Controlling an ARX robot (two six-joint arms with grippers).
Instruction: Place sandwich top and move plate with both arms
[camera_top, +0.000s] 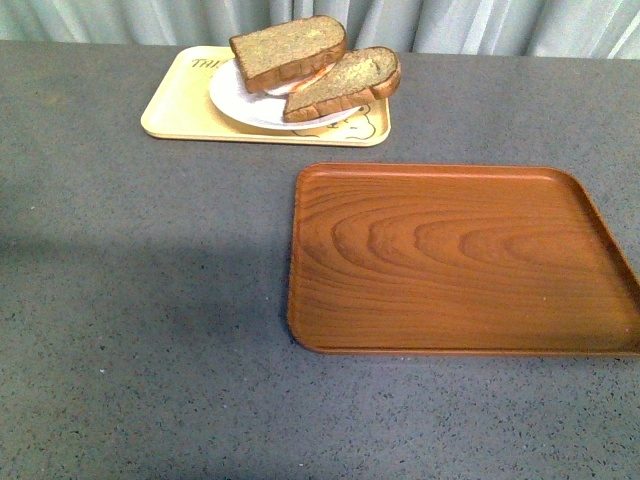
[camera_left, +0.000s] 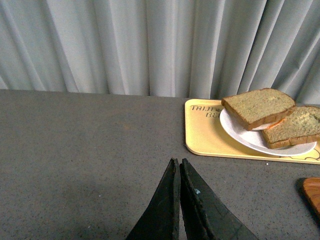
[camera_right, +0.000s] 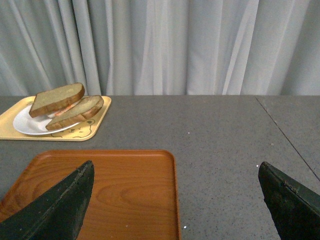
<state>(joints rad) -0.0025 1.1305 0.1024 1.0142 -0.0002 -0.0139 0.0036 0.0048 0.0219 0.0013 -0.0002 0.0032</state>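
Note:
The white round plate sits on the pale yellow tray at the far side of the table. The squarish sandwich top lies on the plate's left part, leaning over a bit of orange-red filling. A domed slice lies to its right. Neither arm shows in the front view. In the left wrist view my left gripper is shut and empty above bare table, well short of the sandwich top and the plate. In the right wrist view my right gripper is wide open and empty, far from the plate.
A brown wood-grain tray lies at the near right, with nothing on it; its edge is under my right gripper. A grey curtain hangs behind the table. Grey tabletop spreads on the left.

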